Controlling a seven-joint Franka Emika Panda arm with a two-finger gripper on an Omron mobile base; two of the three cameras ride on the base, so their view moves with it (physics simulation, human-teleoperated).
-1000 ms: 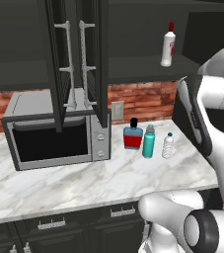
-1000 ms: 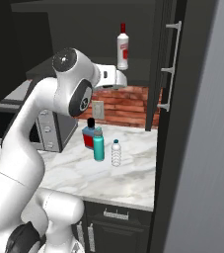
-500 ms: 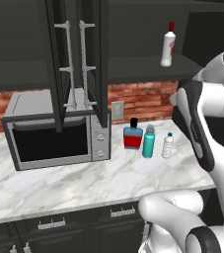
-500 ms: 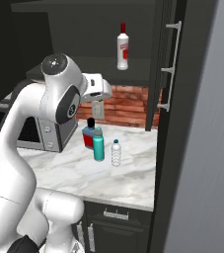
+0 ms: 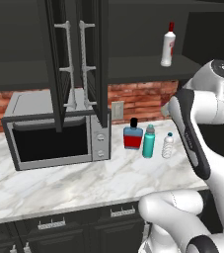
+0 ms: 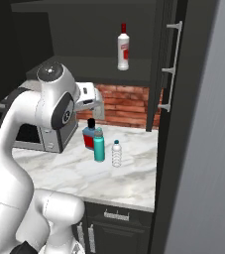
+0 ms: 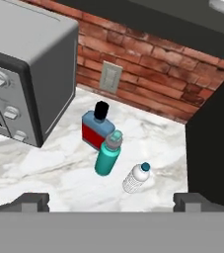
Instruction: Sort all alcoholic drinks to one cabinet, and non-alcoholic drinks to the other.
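Observation:
The slim white bottle with a red cap [image 5: 168, 45] [image 6: 123, 47] stands on the shelf of the right black cabinet [image 5: 148, 69], apart from my hand. On the marble counter the squat blue bottle [image 5: 132, 136] [image 7: 96, 128], the teal bottle [image 5: 148, 142] [image 7: 108, 153] and the small clear bottle [image 5: 168, 146] [image 7: 135, 178] stand close together. My gripper [image 6: 97, 110] [image 7: 112, 201] hangs open and empty above and in front of them, below the shelf. The left black cabinet [image 5: 29, 74] has its doors swung out.
A grey microwave [image 5: 54, 131] [image 7: 19, 69] sits on the counter left of the bottles. The open door [image 6: 166, 64] with its silver handle hangs at the right. A brick wall with an outlet [image 7: 111, 79] runs behind the bottles.
My hand has drawn down and back from the white bottle on the shelf toward the space over the counter bottles. The jaws have stayed wide open.

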